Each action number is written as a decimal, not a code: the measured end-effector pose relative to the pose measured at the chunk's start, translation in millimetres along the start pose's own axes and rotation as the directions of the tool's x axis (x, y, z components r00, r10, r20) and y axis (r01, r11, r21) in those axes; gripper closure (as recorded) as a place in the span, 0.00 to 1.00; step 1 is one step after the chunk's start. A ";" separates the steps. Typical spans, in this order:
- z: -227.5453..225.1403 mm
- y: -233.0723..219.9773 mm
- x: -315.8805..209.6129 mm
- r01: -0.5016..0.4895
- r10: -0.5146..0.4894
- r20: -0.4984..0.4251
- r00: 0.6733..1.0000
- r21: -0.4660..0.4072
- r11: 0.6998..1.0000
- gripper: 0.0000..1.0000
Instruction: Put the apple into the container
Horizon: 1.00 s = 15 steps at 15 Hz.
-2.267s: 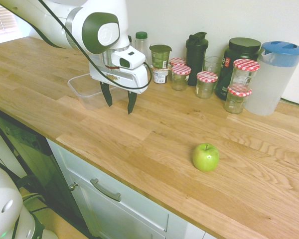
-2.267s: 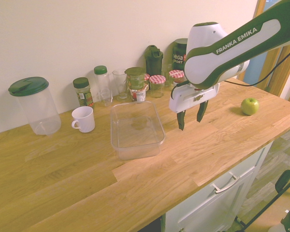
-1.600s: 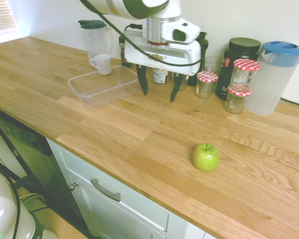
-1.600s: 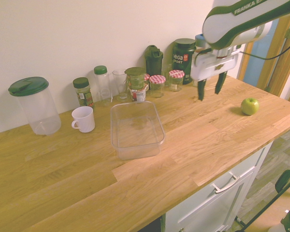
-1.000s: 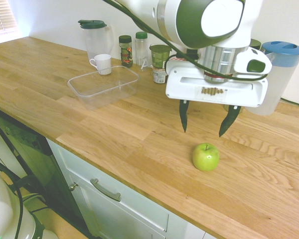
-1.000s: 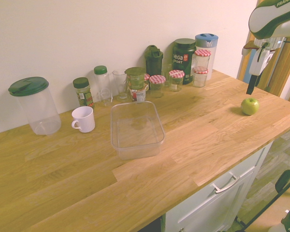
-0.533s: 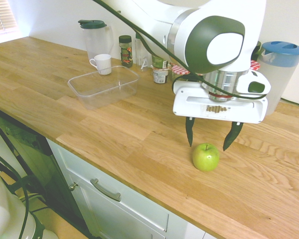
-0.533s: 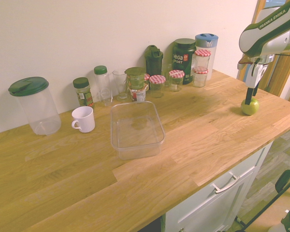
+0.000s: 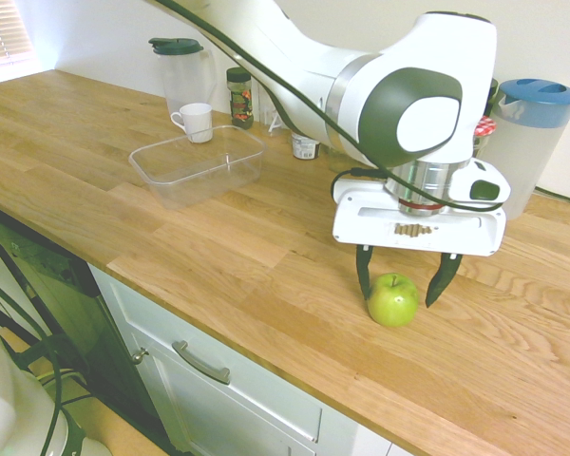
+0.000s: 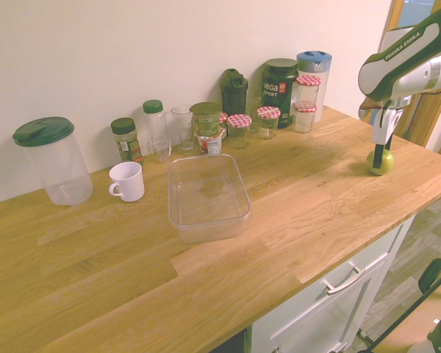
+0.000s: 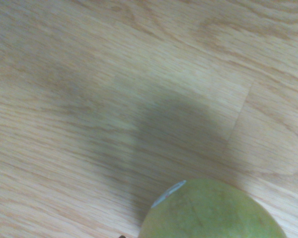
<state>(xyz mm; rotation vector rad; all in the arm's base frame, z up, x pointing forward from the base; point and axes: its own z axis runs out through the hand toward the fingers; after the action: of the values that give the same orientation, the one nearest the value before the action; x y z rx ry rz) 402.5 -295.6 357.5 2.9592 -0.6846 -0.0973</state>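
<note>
On the wooden counter [image 9: 266, 256], toward its 4 o'clock end in the first exterior view, the apple [image 9: 392, 300] sits upright between the two dark fingers of the gripper [image 9: 403, 279], which are spread wide on either side of it, not pressing it. At 10 o'clock from the apple, well apart, stands the container [image 9: 198, 165], with a white mug [image 9: 196, 122] just behind it.
</note>
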 end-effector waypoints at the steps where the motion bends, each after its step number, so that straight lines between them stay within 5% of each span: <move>1: 3.4 -1.2 0.0 0.002 -0.002 0.004 1.000 -0.001 1.000 1.00; 8: 6.7 -4.6 2.0 -0.012 0.012 0.009 1.000 0.010 1.000 1.00; 10: -22.6 -20.9 14.3 -0.061 0.061 -0.005 0.998 0.015 0.998 1.00; 12: -88.8 -77.6 22.0 -0.085 0.087 -0.044 0.995 0.036 0.996 1.00; 15: -166.6 -226.6 -5.7 -0.067 0.079 -0.116 0.990 0.103 0.992 1.00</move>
<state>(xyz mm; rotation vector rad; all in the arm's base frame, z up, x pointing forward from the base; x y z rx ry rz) 510.0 -76.3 497.3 2.9980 -0.8025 0.1221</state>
